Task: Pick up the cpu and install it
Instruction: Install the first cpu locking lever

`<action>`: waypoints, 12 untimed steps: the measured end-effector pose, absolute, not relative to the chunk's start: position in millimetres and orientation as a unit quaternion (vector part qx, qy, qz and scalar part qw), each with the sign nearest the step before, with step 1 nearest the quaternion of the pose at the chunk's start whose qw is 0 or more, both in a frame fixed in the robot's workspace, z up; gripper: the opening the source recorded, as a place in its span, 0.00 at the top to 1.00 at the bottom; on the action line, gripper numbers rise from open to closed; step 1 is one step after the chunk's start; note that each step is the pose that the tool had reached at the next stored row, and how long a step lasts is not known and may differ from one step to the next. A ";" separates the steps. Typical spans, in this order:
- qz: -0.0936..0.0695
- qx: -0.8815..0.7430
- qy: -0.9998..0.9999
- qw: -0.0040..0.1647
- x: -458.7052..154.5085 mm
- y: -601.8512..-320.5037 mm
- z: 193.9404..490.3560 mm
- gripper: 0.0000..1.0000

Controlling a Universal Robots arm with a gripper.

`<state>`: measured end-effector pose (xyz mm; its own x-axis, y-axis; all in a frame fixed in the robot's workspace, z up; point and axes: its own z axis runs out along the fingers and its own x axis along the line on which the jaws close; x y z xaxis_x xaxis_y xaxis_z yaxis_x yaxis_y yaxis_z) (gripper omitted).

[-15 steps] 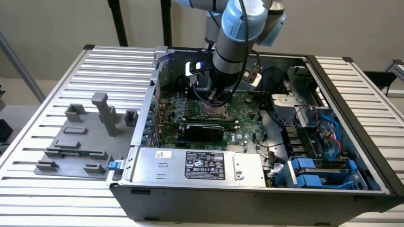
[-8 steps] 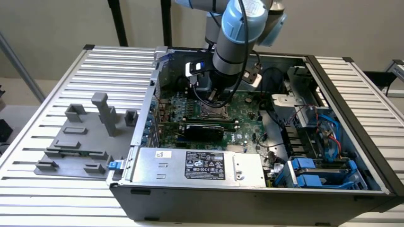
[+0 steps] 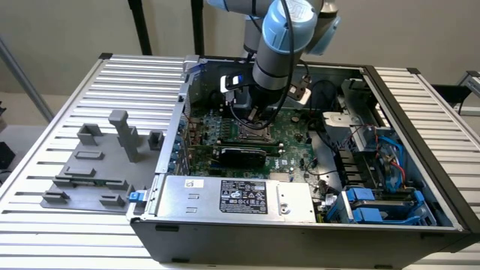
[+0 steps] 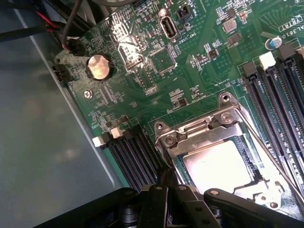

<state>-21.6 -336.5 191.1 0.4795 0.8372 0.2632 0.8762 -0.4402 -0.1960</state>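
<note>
The cpu (image 4: pixel 217 165), a pale silver square, lies flat inside the metal socket frame (image 4: pixel 190 135) on the green motherboard (image 4: pixel 142 71). My gripper (image 4: pixel 164 183) is shut, its black fingers meeting just beside the socket's corner, and nothing shows between them. From outside, the arm reaches down into the open computer case (image 3: pixel 420 140) with the gripper (image 3: pixel 259 125) low over the socket (image 3: pixel 261 135) in the middle of the board. Whether the fingertips touch the frame cannot be told.
Black memory slots (image 4: pixel 130 152) flank the socket, with more (image 4: pixel 280 90) on the other side. A coin battery (image 4: pixel 99 66) sits on the board. A silver power supply (image 3: pixel 240 197) fills the case front, blue drive cages (image 3: pixel 375 205) the exterior view's right. A grey fixture plate (image 3: pixel 90 169) lies outside.
</note>
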 end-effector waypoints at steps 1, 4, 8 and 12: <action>-0.064 -0.846 -0.506 0.154 -21.6 -336.5 190.8 0.89; -0.067 -0.845 -0.507 0.156 -21.7 -336.5 190.5 0.89; -0.069 -0.844 -0.507 0.159 -21.5 -336.3 191.7 0.89; -0.068 -0.844 -0.507 0.159 -21.5 -337.2 201.1 0.89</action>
<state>-21.5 -337.2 201.1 0.4759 0.8348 0.2768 0.8783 -0.4347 -0.1989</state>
